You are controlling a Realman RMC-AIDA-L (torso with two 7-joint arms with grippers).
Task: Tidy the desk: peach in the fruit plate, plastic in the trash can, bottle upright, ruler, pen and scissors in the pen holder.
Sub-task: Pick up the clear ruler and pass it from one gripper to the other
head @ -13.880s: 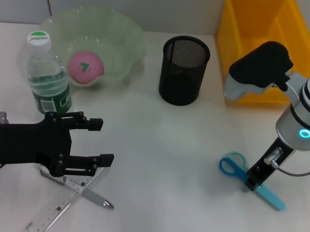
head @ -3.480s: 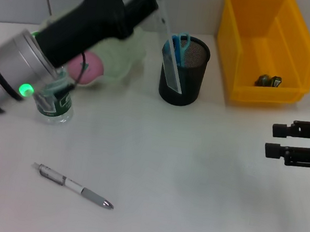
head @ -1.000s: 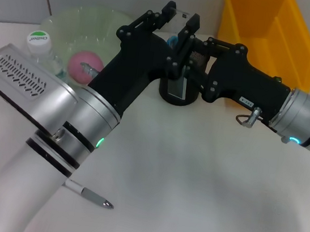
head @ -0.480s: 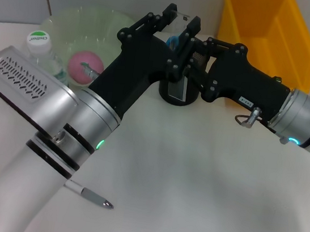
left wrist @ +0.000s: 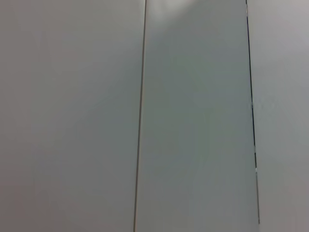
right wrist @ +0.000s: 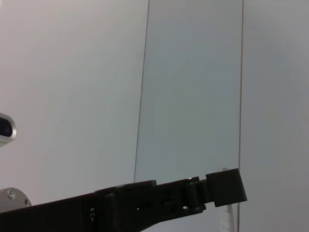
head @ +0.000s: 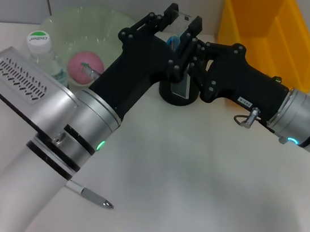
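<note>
**Ruler at the pen holder, pen not yet collected**

Ruler work is where I am: the clear plastic ruler (head: pixel 180 23) is held steeply in the air above the black mesh pen holder (head: pixel 176 90), its top end between the fingers of my left gripper (head: pixel 180 21), which look closed on it. My right gripper (head: pixel 187 54) is crowded in above the holder, against the ruler; whether it is open or closed I cannot tell, since my own arms hide it.

Blue scissor handles (head: pixel 174 40) show at the holder's mouth, so I judge the scissors done but the ruler not yet, as it is still being passed between my grippers. The silver ballpoint pen (head: pixel 88 195) lies on the white worktop (head: pixel 192 178) near my left arm's base, well apart from the holder; that is what remains after the ruler.

Elsewhere, the pink peach (head: pixel 84 64) sits in the pale green scalloped fruit plate (head: pixel 70 22), and the clear water bottle with the white cap (head: pixel 39 49) stands upright beside it. The yellow plastic bin (head: pixel 269 28) serves as trash can; my right arm hides only its near end, so I cannot see all its contents.
</note>
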